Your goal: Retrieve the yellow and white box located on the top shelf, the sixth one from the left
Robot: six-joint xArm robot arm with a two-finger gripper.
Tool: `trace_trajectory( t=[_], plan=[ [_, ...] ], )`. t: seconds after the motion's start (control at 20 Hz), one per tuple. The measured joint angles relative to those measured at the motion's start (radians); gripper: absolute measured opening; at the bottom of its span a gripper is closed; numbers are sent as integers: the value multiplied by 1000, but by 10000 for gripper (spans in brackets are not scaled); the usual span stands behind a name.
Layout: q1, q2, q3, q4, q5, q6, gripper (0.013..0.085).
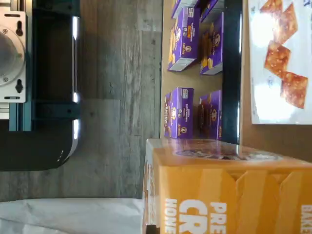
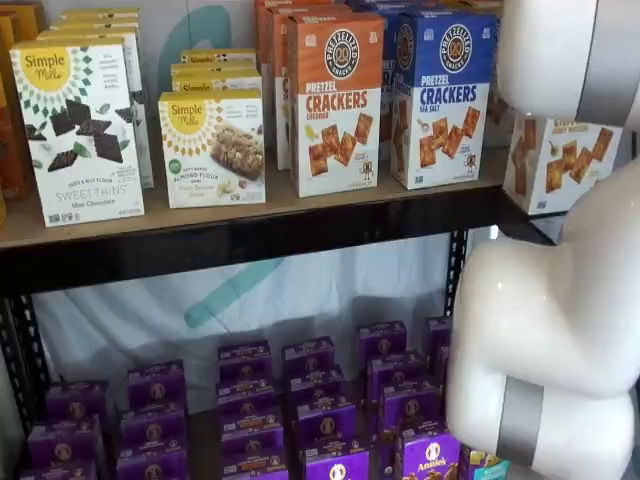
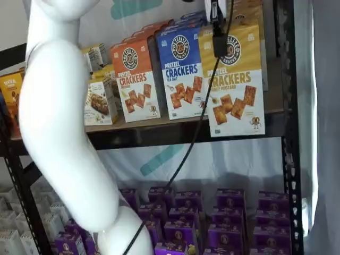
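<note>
One tall yellow and white cardboard cracker box (image 3: 234, 79) occupies the right of centre in a shelf view, drawn forward so that its lower edge hangs in front of the black front rail of the brown wooden top shelf (image 3: 159, 133). The black-fingered gripper (image 3: 218, 24), descending from the upper edge of that frame with its cable, is clenched on the box's top. Blue (image 3: 183, 74) and orange (image 3: 135, 79) cracker boxes stand to its left, further back. Judged step: extraction under way. The next move calls for a straight outward pull, keeping the box clear of the black perforated upright (image 3: 287, 133) at far right.
</note>
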Motion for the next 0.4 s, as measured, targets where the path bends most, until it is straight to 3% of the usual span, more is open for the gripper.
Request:
trace_trajectory(
  t=[0.4],
  plan=[
    [-3, -51, 72, -15, -10, -8, 610]
  ],
)
